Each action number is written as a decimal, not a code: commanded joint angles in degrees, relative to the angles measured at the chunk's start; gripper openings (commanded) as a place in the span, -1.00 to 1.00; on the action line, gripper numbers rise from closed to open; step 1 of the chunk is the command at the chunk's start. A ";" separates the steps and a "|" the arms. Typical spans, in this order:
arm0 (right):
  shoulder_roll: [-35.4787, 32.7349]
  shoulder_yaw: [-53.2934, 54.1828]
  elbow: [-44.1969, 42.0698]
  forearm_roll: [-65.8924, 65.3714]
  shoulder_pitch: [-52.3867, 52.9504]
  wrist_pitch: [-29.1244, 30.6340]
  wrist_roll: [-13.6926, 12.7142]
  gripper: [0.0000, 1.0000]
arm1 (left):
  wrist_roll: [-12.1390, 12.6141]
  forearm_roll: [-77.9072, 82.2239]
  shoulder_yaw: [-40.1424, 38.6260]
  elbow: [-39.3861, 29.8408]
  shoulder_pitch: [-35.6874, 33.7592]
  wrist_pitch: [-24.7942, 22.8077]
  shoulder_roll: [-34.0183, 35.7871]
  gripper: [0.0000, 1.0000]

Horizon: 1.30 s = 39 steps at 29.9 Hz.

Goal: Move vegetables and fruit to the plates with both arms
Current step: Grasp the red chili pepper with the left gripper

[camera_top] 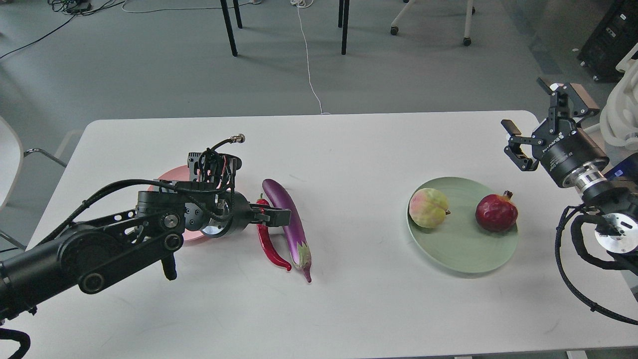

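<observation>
Chili pepper and eggplant on the table [349, 164] between both plates.

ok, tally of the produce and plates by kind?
Vegetables: 2 (chili pepper, eggplant), both on the table.
Fruit: 2 (peach, pomegranate), both on the green plate.
Plates: 2 (green plate, pink plate).
Total: 6

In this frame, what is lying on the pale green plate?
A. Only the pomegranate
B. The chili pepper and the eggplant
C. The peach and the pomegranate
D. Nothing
C: the peach and the pomegranate both sit on the green plate, while the chili pepper and the eggplant lie on the table by the left gripper.
</observation>
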 commanded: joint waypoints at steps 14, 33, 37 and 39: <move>-0.09 0.05 0.09 -0.53 -0.62 0.07 -0.01 0.96 | 0.06 0.40 0.80 2.07 0.93 0.01 0.01 0.97; -0.18 -0.03 0.09 -0.79 -0.88 -0.02 -0.01 0.96 | -0.29 0.04 0.80 2.60 2.95 0.01 -0.69 0.56; -0.18 -0.12 0.09 -0.79 -0.88 -0.02 -0.01 0.96 | -0.12 -0.31 0.71 2.60 3.04 0.01 -0.51 0.19; -0.18 -0.21 0.09 -0.88 -0.88 -0.02 -0.01 0.96 | -0.03 -0.22 0.71 2.60 3.04 0.01 -0.25 -0.10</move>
